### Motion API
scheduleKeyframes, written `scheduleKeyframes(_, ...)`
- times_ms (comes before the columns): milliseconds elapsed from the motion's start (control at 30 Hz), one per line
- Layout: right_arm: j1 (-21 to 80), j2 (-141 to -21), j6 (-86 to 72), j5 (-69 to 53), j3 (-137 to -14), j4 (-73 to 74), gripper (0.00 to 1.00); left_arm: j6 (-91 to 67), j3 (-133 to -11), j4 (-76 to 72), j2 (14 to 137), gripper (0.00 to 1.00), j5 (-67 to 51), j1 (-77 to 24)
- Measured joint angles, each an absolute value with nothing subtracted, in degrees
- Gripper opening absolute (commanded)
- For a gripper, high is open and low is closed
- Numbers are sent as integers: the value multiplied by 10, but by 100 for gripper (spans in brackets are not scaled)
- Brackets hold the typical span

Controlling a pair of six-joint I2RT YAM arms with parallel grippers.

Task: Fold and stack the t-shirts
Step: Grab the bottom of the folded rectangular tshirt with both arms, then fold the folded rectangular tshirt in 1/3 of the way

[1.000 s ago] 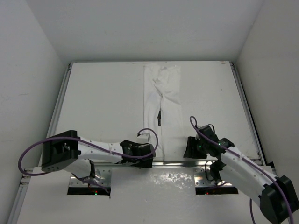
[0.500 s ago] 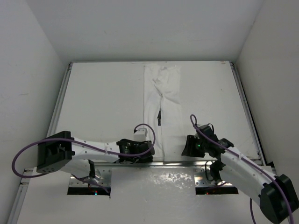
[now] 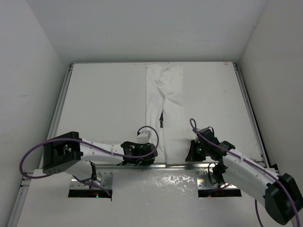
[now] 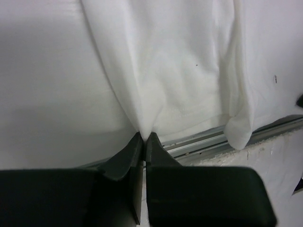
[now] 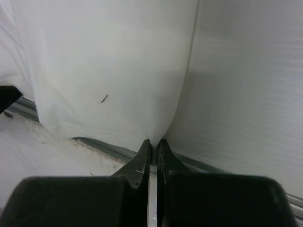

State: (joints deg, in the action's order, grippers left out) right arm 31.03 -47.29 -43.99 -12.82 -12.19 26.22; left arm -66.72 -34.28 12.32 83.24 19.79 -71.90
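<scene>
The white worktop [image 3: 104,104] fills the middle of the overhead view. On it lies the t-shirt [image 3: 165,94], folded into a long narrow strip that runs from the far edge down the centre to the near edge. There its hem hangs a little over the metal rail [image 3: 177,165] that borders the worktop. The two arms reach in low from either side of that near end. The left end effector [image 4: 144,138] has its fingers pressed together on a pinch of cloth at the strip's left hem corner, and the fabric rises in a tented fold from the tips. The right end effector [image 5: 152,142] is likewise clamped on the t-shirt at the right hem corner, its fingers nearly touching around the cloth. A small black mark [image 3: 162,118] shows on the t-shirt about midway along the strip.
</scene>
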Motion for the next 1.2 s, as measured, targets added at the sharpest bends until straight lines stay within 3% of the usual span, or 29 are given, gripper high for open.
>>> scheduleKeyframes(233, 313, -430, -438, -119, -175, 290, 0, -648, -339, 168, 735, 0, 227, -719)
scheduleKeyframes(500, 313, -547, -410, -72, -293, 263, 0, -562, -410, 162, 721, 0, 229, -608)
scheduleKeyframes(1200, 199, -921, -302, -1, -631, 206, 0, -418, -639, 108, 949, 0, 167, -362)
